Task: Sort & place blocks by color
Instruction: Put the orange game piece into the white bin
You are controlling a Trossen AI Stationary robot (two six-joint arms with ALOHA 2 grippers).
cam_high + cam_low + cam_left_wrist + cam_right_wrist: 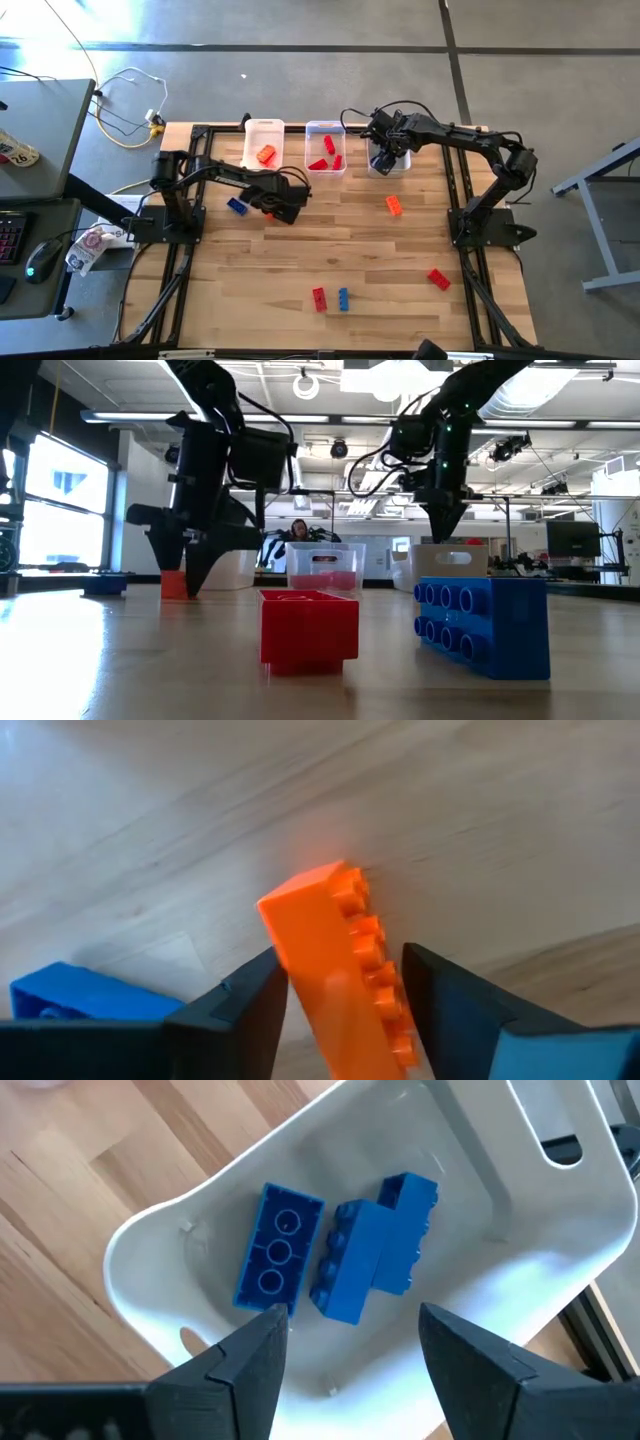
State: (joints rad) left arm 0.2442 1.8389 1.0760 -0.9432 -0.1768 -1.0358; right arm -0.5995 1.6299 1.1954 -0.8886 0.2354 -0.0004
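Wooden tabletop (300,260), frame centre. Left pincer (340,995) at centre-left straddles an orange block (340,960), grip uncertain. Right pincer (345,1345), fingers apart, empty, above upper-right bin (480,1290) holding blue blocks (335,1255).

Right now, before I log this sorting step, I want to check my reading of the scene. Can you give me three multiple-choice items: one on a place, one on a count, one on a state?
1. Where is the right gripper?
A. Above the bin holding blue blocks
B. Above the bin holding red blocks
C. At the table's near edge

2. How many red blocks lie loose on the table?
A. None
B. Two
C. Five

3. What state is the right gripper in?
A. Shut on a red block
B. Open, holding nothing
C. Shut on a bin's rim

Answers: 1 A, as its wrist view looks straight down into that bin. 2 B, as the high view shows one near the front edge and one toward the right side. 3 B, as its fingers stand apart with only the bin beneath.
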